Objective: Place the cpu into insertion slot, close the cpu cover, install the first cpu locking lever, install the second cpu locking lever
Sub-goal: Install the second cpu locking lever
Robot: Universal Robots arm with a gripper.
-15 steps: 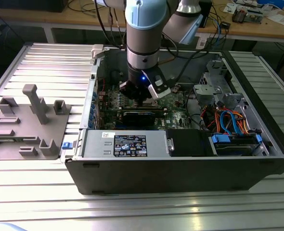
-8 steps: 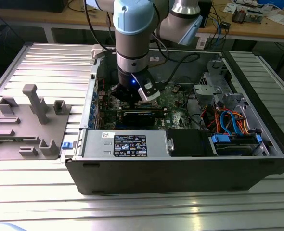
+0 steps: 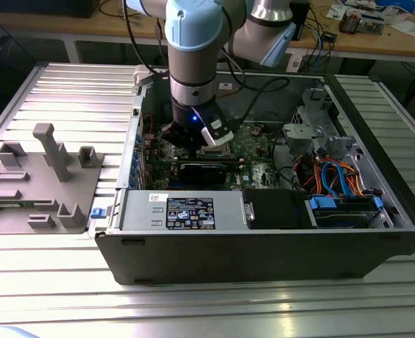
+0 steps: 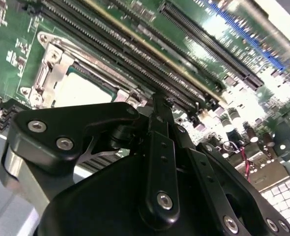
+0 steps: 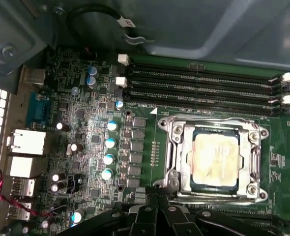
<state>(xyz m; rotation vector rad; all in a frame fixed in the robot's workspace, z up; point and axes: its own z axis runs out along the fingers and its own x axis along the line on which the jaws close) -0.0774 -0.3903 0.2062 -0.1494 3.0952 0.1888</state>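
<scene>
Currently the gripper (image 5: 157, 216) is hovering low over the motherboard, fingers pressed together and gripping nothing. Just beyond its tips the cpu (image 5: 215, 158) is sitting in the insertion slot (image 5: 177, 183) with the cpu cover (image 5: 253, 157) lying down around it, so I'd judge a locking-lever step is in hand. Room is tight: memory slots (image 5: 199, 83) are flanking the socket's far edge, case wall (image 5: 184, 29) further off.

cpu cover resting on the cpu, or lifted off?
Touching. In the first wrist view the cpu cover lies flat around the cpu, its frame overlapping the chip's edges with no visible gap.
</scene>
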